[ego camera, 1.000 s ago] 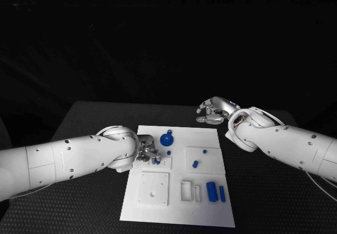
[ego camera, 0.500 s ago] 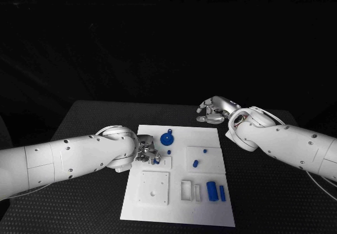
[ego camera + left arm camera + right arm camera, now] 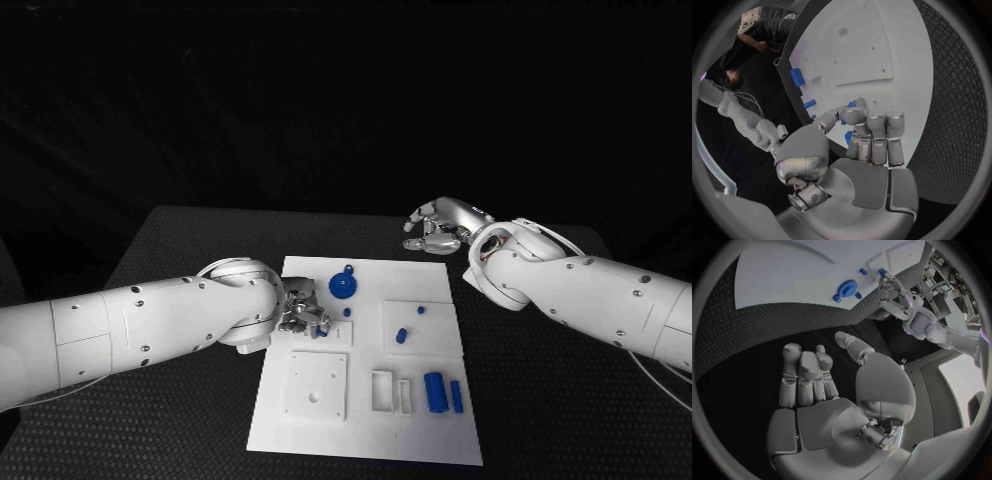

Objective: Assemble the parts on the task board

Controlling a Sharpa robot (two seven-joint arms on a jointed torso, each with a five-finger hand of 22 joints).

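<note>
Two hands work at opposite edges of the white task board [image 3: 368,360]. The left hand [image 3: 302,308] sits over the board's left edge, fingers curled together above a small raised oblong plate, and in the left wrist view its fingertips [image 3: 856,116] close on a small blue part [image 3: 851,105] (how firmly it is pinched I cannot tell, since the fingers hide most of it). The right hand [image 3: 437,228] hovers off the board, over the black table [image 3: 562,400] just beyond the board's far right corner, its fingers [image 3: 804,365] curled loosely inward with nothing in them.

Outward from the left hand, a blue round part [image 3: 342,286] with a knob lies on the board's far half, close to the hand. Toward the middle, two small blue pegs [image 3: 402,335] stand on a raised white square. Nearer the robot, a blue cylinder [image 3: 434,388] and a slimmer blue bar [image 3: 457,396] lie side by side near the board's right edge, beside a white rectangular frame [image 3: 384,390]. A larger white square plate [image 3: 316,385] with a hole occupies the near left.
</note>
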